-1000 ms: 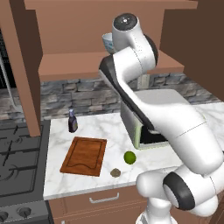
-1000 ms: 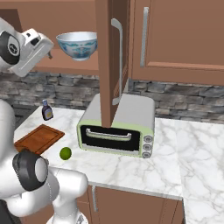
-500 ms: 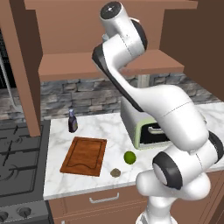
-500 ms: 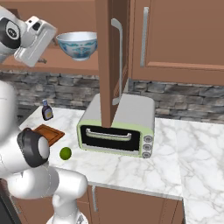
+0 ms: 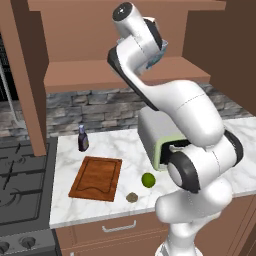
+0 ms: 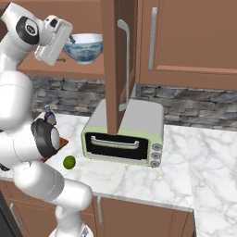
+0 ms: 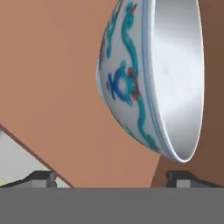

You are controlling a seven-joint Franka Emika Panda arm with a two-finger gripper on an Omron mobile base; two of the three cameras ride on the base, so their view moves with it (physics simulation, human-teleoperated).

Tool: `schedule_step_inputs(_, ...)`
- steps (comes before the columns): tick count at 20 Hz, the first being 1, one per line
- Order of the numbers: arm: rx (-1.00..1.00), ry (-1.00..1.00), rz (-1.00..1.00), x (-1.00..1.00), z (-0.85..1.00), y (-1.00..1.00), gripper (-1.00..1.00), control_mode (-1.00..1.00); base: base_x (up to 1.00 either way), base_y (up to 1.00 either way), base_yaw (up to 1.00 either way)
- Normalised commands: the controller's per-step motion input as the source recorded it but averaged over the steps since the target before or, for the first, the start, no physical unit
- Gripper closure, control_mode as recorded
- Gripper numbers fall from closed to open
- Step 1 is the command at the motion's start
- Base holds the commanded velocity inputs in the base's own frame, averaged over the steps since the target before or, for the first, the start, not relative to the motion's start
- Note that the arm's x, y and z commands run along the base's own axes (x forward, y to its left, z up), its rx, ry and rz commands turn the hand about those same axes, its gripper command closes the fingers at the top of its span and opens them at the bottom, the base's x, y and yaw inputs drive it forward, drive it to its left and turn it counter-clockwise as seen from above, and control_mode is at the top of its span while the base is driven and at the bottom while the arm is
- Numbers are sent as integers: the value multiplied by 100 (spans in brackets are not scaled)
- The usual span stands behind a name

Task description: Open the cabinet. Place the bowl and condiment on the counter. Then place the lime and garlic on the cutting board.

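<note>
The cabinet (image 6: 115,65) stands open, and the white bowl with a blue pattern (image 6: 85,48) sits on its shelf (image 5: 100,72). My gripper (image 6: 69,40) is up at shelf height, just left of the bowl, and open. In the hand view the bowl (image 7: 148,78) looms close ahead of the gripper (image 7: 111,179), with nothing between the fingertips (image 7: 41,177). The dark condiment bottle (image 5: 83,139) stands on the marble counter (image 5: 115,150) behind the cutting board (image 5: 96,177). The lime (image 5: 148,180) and the garlic (image 5: 132,197) lie on the counter to the right of the board.
A pale green toaster oven (image 6: 122,139) sits on the counter under the open cabinet door. The black stove top (image 5: 20,185) borders the counter on the left. A drawer with a horizontal handle (image 5: 119,227) runs below the counter edge.
The arm has swung and raised the hand towards the bowl, which now sits right in front of it. The jaws have stayed open. Nothing on the counter has moved.
</note>
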Motion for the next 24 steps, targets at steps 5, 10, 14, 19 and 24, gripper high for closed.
schedule_step_inputs(5, -7, 3, 0, 64, 0, -10, -100, -100, 0, 0, 0)
schedule_step_inputs(10, -6, 2, 1, 68, -6, 0, -100, -100, 0, 0, 0)
schedule_step_inputs(14, -4, 0, 4, 59, -9, -1, -100, -100, 0, 0, 0)
schedule_step_inputs(19, -1, 0, 5, 20, -12, -5, 100, -100, 0, 0, 0)
schedule_step_inputs(24, 0, 0, 1, 0, -39, -9, 100, -100, 0, 0, 0)
